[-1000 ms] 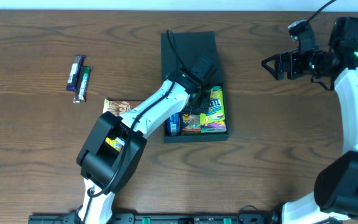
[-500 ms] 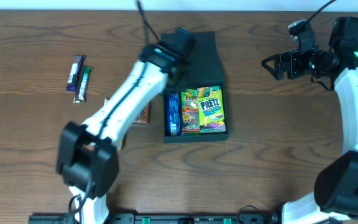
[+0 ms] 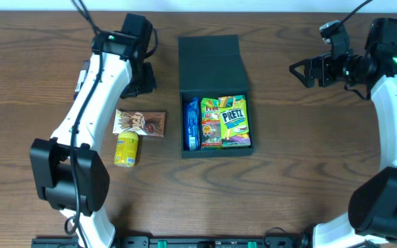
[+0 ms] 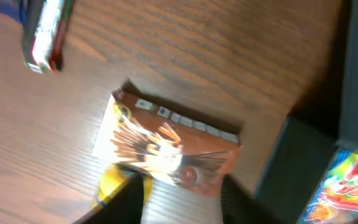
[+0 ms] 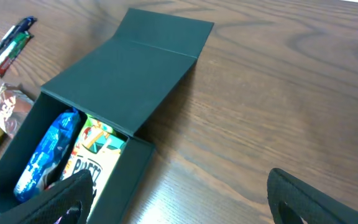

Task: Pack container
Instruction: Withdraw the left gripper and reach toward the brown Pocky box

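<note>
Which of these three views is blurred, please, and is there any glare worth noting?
Left wrist: motion-blurred throughout, bright glare across the brown snack pack. Overhead: sharp, evenly lit. Right wrist: container crisp, pale sheen on the far table.

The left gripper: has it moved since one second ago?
Yes. In the overhead view the left gripper was over the open compartment of the container; now it is outside the container, to its left.

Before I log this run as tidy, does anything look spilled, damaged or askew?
Nothing stands out. The container lies open, lid flat, snacks packed side by side inside; a brown pouch and a yellow pack rest beside it.
</note>
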Available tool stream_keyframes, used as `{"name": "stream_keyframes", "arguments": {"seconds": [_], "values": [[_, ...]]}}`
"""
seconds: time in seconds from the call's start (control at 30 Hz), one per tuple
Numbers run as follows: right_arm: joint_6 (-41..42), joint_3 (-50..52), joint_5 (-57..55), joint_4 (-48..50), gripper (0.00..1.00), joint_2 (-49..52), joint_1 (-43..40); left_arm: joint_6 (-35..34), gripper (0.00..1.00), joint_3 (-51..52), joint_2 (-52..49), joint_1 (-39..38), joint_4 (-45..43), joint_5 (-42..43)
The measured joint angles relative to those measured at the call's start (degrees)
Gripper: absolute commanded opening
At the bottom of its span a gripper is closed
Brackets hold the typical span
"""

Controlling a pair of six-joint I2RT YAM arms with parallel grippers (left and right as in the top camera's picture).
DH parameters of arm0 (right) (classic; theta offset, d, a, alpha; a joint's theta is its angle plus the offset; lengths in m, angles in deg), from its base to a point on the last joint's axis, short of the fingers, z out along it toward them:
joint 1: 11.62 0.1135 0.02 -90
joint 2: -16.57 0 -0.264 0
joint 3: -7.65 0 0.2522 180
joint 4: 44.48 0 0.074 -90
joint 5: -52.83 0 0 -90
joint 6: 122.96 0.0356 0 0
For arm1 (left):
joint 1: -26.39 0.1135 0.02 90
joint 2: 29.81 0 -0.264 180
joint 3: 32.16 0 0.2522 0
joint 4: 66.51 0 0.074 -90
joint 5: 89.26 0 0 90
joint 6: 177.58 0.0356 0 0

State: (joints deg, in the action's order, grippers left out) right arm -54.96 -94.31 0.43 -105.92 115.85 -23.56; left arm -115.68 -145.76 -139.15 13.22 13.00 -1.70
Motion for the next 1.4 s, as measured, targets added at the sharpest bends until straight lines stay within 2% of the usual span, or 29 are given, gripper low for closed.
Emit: {"name": "stream_keyframes", "arguments": {"seconds": [0.17, 0.33, 0.37, 0.43, 0.5, 0.67, 0.77, 0.9, 1.0, 1.13, 1.4], "values": [[0.68, 0.0, 0.35, 0.07, 0.89, 0.0, 0.0, -8.87, 0.95, 3.08, 0.0, -0.92, -3.45, 3.1], [1.07, 0.0, 0.46, 0.04, 0.89, 0.0, 0.0, -11.39, 1.0, 4.92, -0.04, -1.99, -6.62, 5.11], [1.22, 0.0, 0.48, 0.02, 0.89, 0.0, 0.0, -11.82, 0.97, 4.92, -0.04, -1.99, -7.28, 5.64], [1.62, 0.0, 0.55, 0.07, 0.89, 0.0, 0.0, -13.46, 0.98, 4.92, -0.04, -1.99, -7.23, 6.8], [1.9, 0.0, 0.57, 0.07, 0.89, 0.0, 0.0, -17.97, 0.97, 4.92, -0.04, -2.01, -4.85, 7.26], [2.12, 0.0, 0.59, 0.09, 0.92, 0.0, 0.0, -38.14, 0.98, 4.96, -0.04, -3.08, 3.02, 5.77], [2.21, 0.0, 0.59, 0.09, 0.94, 0.0, 0.0, -46.8, 1.0, 5.05, -0.04, -4.76, 2.86, 3.96], [2.32, 0.0, 0.59, 0.11, 0.96, 0.0, 0.0, -54.88, 1.0, 7.61, -0.04, -7.13, -0.35, 2.67], [2.32, 0.0, 0.59, 0.13, 0.97, 0.0, 0.0, -58.73, 1.0, 12.07, -0.04, -8.39, -4.63, 2.38], [2.32, 0.0, 0.59, 0.13, 0.99, 0.0, 0.0, -62.07, 1.0, 15.5, -0.07, -8.11, -5.55, 2.1], [2.32, 0.0, 0.59, 0.33, 0.99, 0.0, 0.0, -65.0, 1.0, 22.14, -0.07, -7.17, -15.52, 1.97]]}}
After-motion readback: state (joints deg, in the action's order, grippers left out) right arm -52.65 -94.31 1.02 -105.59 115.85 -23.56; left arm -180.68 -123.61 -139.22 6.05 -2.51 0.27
